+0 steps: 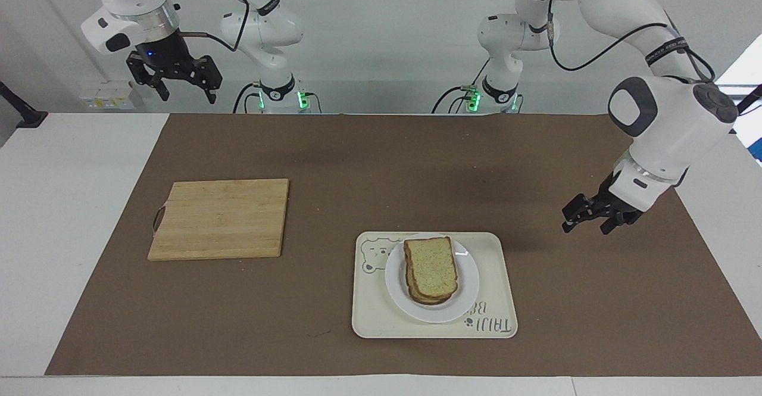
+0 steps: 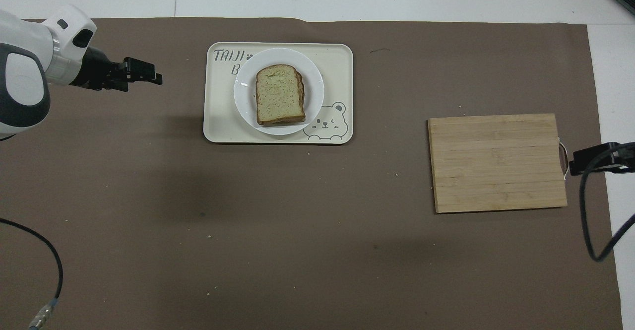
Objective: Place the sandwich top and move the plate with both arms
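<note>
The sandwich top lies on top of the stacked sandwich on the round white plate; both also show in the overhead view, the bread on the plate. The plate sits on a cream tray. My left gripper hangs open and empty above the brown mat, beside the tray toward the left arm's end; it also shows in the overhead view. My right gripper is open and empty, raised high by the robots' edge of the table. Only its tip shows from above.
A wooden cutting board lies bare on the mat toward the right arm's end, also seen from above. The brown mat covers most of the white table. The left arm's cable hangs over the mat.
</note>
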